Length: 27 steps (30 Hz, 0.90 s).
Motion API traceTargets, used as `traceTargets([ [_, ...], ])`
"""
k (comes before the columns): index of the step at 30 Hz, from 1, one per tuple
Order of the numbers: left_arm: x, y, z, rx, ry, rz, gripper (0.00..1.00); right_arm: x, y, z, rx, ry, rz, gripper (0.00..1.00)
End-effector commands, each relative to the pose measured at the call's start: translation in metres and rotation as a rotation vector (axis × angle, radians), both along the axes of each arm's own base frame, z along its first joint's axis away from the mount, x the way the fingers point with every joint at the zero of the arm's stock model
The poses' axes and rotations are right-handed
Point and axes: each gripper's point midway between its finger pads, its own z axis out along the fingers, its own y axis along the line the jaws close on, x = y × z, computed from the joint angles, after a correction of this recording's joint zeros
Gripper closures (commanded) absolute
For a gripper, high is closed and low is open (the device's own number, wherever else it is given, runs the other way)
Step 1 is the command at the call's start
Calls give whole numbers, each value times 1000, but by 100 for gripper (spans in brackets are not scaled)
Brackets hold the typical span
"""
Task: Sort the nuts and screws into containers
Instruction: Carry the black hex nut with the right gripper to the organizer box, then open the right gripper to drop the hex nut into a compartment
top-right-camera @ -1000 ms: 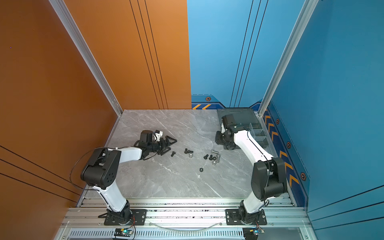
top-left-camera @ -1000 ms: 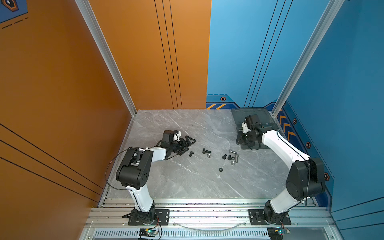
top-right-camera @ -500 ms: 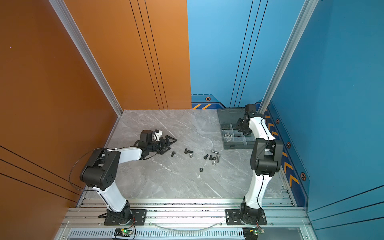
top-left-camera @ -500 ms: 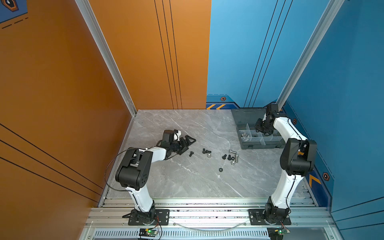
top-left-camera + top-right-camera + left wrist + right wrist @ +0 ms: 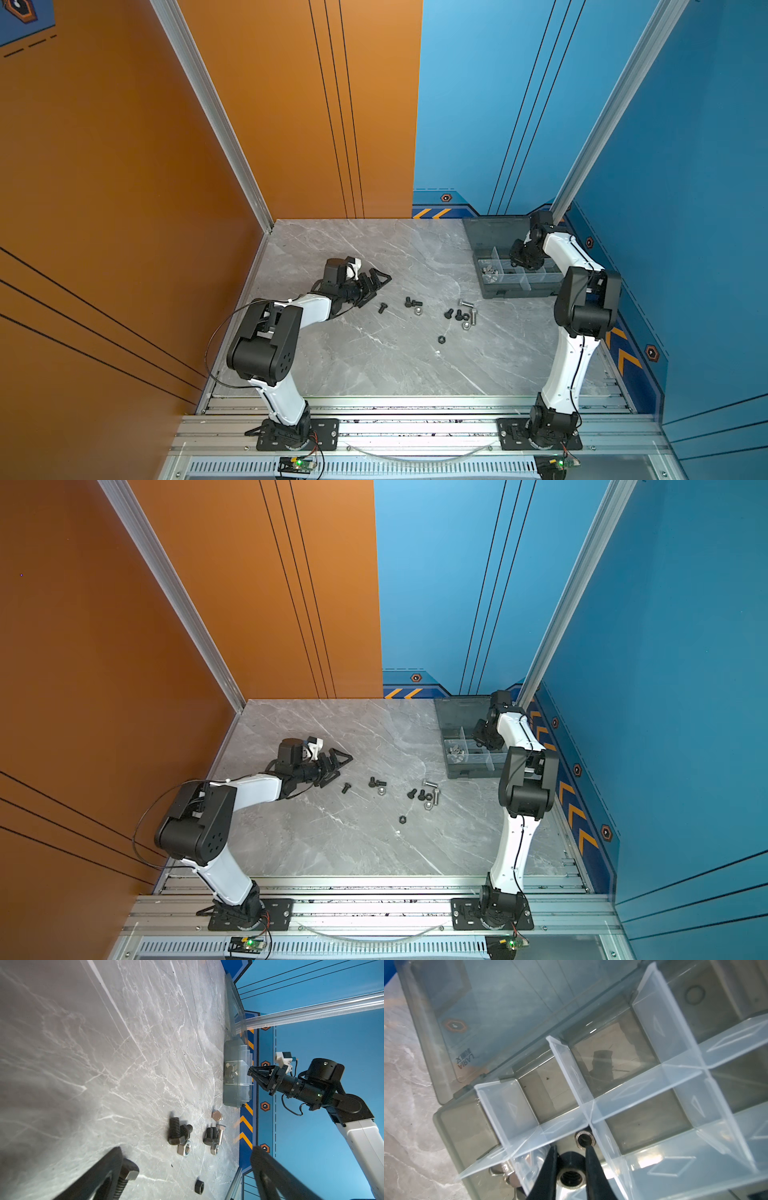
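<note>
Smoky-grey organizer box (image 5: 507,291) sits in the far right corner; both top views give only my dark wrist over it; right wrist view alone shows my right gripper (image 5: 570,1148) nearly closed, pinching a silver nut (image 5: 570,1178) above the compartment beside the silver pieces (image 5: 506,1174); left gripper (image 5: 376,291) spread wide, empty; left wrist view puts a black bolt (image 5: 126,1172) just beside one finger; loose screws and nuts (image 5: 459,314) mid-table.

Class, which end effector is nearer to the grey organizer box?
Right. The right end effector hangs over the organizer box; the left end effector sits across the table beside loose screws.
</note>
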Motion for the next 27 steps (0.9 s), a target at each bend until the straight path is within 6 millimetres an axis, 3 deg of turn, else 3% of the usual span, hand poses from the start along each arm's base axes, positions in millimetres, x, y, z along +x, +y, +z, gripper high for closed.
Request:
traceTargets([
  [1, -2, 1, 6, 5, -17, 9, 2, 3, -1, 5, -4, 2, 17, 92],
  [4, -2, 0, 7, 3, -19, 7, 2, 4, -3, 5, -21, 5, 18, 73],
  [6, -2, 0, 8, 3, -22, 7, 3, 4, -3, 9, -26, 3, 24, 67],
  [15, -3, 1, 7, 6, -20, 7, 2, 0, 8, 37, -5, -28, 72, 62],
  [20, -2, 1, 6, 6, -20, 8, 2, -18, 43, 73, 32, -87, 156, 60],
  [27, -11, -2, 7, 19, -34, -8, 2, -71, 119, 80, 108, -74, 330, 56],
])
